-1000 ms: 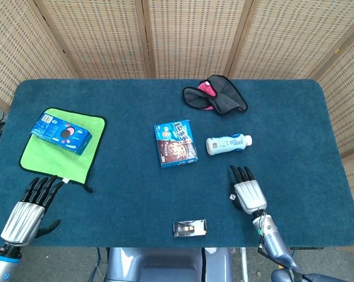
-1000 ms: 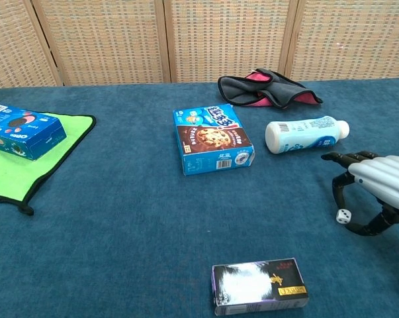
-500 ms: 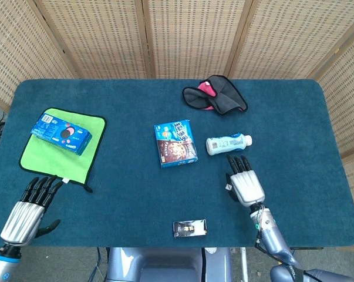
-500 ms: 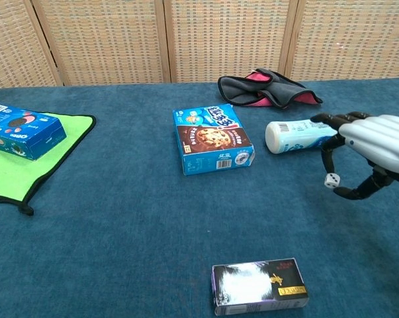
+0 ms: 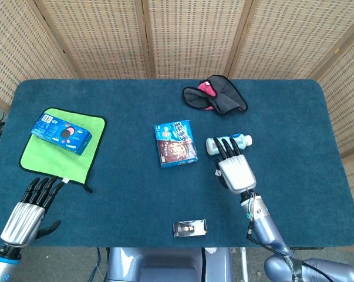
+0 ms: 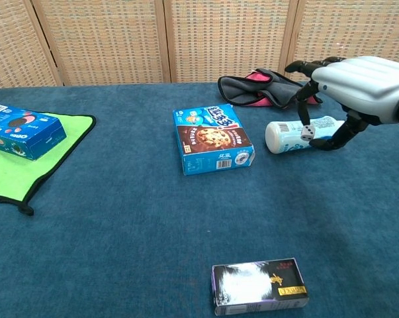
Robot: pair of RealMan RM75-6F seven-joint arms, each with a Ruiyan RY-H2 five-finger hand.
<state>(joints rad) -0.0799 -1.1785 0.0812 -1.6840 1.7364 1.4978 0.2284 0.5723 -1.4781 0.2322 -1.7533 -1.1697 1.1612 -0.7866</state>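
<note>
Near the right of the chest view, the right hand pinches a small white die between thumb and finger, up off the blue table. Its other fingers are spread. Just behind the die lies a white milk bottle on its side. At the lower left of the head view, the left hand hovers over the table, fingers apart, holding nothing, near a green cloth.

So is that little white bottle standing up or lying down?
Lying down. The bottle rests on its side on the blue table, cap pointing away from the cookie box. The right hand hovers above, pinching a die.
</note>
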